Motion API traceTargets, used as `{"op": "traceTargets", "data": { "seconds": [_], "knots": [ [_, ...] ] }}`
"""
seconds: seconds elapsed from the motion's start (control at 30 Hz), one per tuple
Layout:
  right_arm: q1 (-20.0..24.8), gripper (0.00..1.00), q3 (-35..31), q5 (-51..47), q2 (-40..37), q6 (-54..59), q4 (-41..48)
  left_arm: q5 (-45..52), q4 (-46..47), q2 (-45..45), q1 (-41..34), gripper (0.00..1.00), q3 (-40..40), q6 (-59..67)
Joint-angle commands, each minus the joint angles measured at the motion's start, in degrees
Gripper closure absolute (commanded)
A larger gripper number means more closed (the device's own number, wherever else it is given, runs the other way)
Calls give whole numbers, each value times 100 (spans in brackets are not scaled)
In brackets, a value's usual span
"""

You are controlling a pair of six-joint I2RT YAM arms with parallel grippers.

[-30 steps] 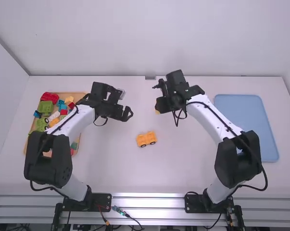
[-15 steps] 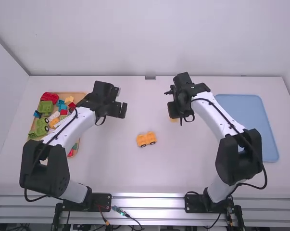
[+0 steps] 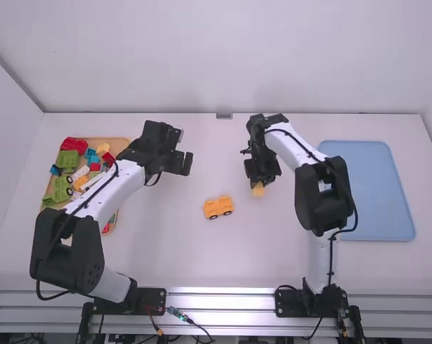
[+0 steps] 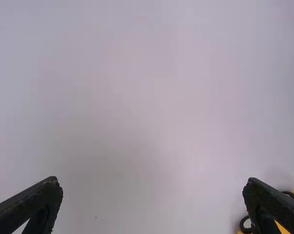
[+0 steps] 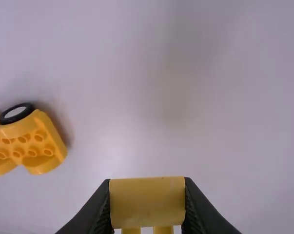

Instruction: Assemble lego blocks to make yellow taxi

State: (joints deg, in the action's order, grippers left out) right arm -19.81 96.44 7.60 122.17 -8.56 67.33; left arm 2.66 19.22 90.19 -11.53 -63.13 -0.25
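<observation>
High view: the right gripper (image 3: 259, 180) grips a yellow block (image 3: 258, 190), right of the wheeled base (image 3: 218, 207); the left gripper (image 3: 184, 164), fingers parted, is left of it. Placing seems in hand — next, lower the block to the table right of the base, then release.

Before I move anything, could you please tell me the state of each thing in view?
left end effector, open
right end effector, closed on the yellow block
yellow block, held
wheeled yellow base, upright, studs exposed
blue tray, lying flat
tan tray, holding assorted pieces
</observation>
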Motion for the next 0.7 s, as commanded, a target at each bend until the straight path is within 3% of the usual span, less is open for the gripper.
{"op": "traceTargets", "data": {
  "seconds": [0.0, 0.2, 0.37, 0.67],
  "knots": [
    [-4, 100, 63, 490, 25, -13, 58, -79, 19, -125, 0, 1, -55, -44],
    [-109, 100, -328, -203, 25, -883, 209, -57, 8, -125, 22, 1, -55, -48],
    [-203, 100, -863, -144, 25, -876, -224, -61, -5, -125, 22, 1, -55, -188],
    [-105, 100, -1196, -101, 25, -883, -530, -59, 96, -125, 22, 1, -55, -192]
  ]
}}
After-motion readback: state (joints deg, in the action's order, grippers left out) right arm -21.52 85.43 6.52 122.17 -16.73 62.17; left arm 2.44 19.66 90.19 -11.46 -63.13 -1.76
